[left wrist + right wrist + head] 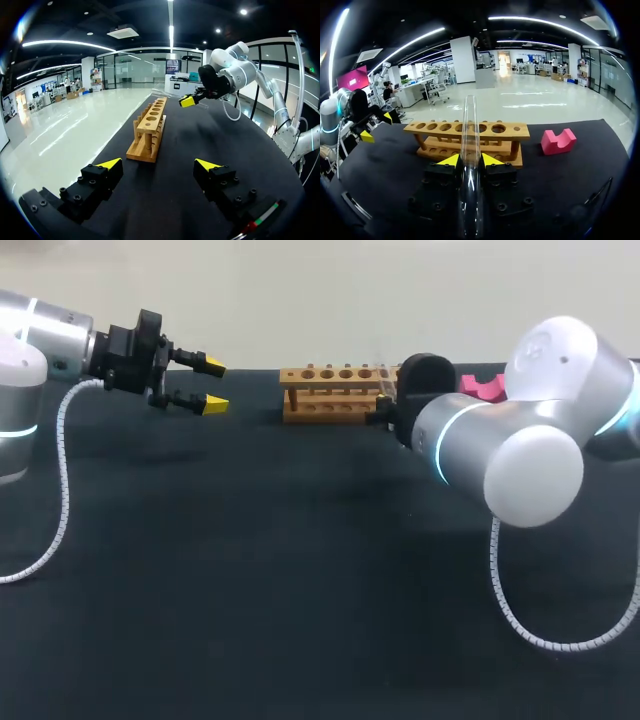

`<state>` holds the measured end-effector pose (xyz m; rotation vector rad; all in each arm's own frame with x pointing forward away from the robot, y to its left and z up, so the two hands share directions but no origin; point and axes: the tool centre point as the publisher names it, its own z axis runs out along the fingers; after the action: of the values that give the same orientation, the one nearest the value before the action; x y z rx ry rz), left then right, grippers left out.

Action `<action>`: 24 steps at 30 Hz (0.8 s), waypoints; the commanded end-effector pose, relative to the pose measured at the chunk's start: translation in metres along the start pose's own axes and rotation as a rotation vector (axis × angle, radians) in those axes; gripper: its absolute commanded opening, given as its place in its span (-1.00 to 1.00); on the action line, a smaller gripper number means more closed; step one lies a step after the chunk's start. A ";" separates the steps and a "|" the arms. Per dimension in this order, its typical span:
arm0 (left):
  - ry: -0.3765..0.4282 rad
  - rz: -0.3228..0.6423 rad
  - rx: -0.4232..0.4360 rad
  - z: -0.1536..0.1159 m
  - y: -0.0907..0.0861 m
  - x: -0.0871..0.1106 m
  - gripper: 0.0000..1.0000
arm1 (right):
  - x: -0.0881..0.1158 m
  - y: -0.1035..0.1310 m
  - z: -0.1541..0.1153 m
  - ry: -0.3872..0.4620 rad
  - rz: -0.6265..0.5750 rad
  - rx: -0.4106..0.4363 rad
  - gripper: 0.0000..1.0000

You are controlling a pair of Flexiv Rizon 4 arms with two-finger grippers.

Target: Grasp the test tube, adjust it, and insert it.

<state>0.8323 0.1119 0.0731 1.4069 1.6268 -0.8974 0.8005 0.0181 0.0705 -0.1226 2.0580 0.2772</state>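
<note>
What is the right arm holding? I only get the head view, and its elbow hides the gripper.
Observer: The right wrist view shows it. The right gripper is shut on a clear glass tube, held roughly upright between the yellow tips.
Operator: Where would that go?
Observer: Probably the wooden rack just ahead of the gripper. The holes I can see in its top board are empty.
Operator: And the pink thing behind the arm?
Observer: That is a block with a notch cut in its top. It sits on the table beside the rack, not touching it.
</note>
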 end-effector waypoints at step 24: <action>-0.002 0.003 0.000 0.000 0.001 0.001 1.00 | 0.024 0.001 0.017 0.105 0.010 0.152 -1.00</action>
<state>0.8324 0.1120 0.0731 1.4069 1.6269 -0.8973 0.7985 0.0224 0.0444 -0.0322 2.1684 0.1237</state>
